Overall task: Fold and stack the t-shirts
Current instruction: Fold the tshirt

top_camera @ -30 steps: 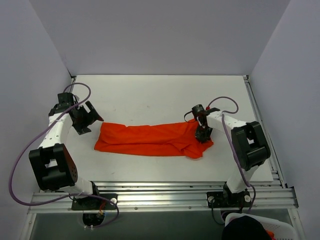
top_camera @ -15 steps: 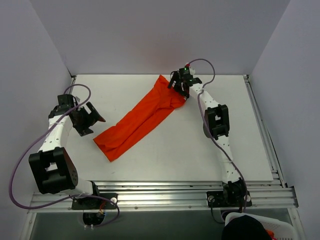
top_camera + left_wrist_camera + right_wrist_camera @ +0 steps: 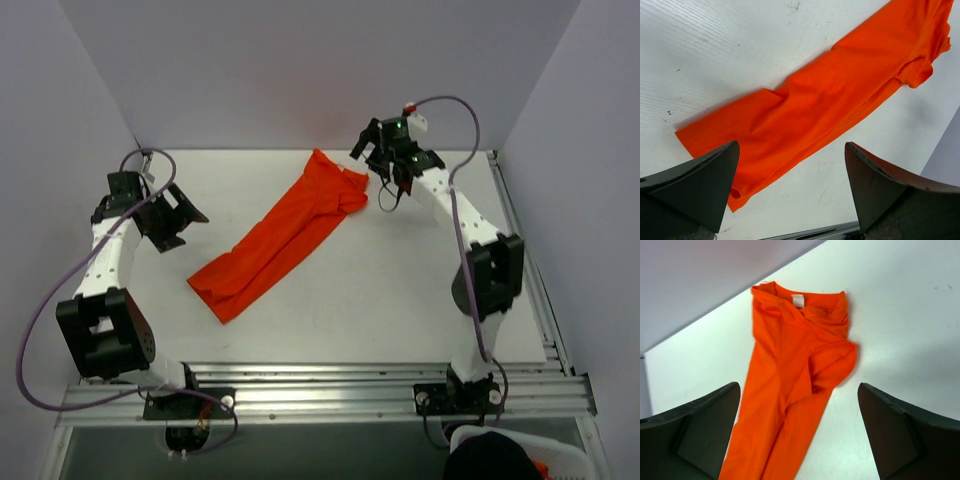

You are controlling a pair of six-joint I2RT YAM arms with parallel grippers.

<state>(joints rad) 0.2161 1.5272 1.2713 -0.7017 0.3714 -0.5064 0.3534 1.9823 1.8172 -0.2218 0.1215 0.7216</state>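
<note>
1. Table [image 3: 420, 300]: white and flat, walled by pale panels on the left, far and right sides; a metal rail [image 3: 330, 385] runs along its near edge.
2. Shirt [image 3: 285, 235]: plain orange-red, lying on the table as a long narrow band; it runs on a diagonal from near-left to far-centre, with the collar end far, close to the back wall; a short sleeve bulges out on the right near that end; the cloth is wrinkled; no print shows.
3. Right arm [image 3: 470, 235]: white with black joints, stretched from the near-right base to the far centre.
4. Left arm [image 3: 105, 270]: bent up along the left wall; a purple cable [image 3: 40, 320] loops beside it.
5. Right gripper [image 3: 378, 168]: just right of the collar end; jaws wide apart, nothing between them, clear of the cloth.
6. Left gripper [image 3: 188, 230]: left of the shirt, apart from it; jaws wide apart, holding nothing.
7. Tag [image 3: 798, 300]: small, white, inside the collar; any writing on it is too small to read.
</note>
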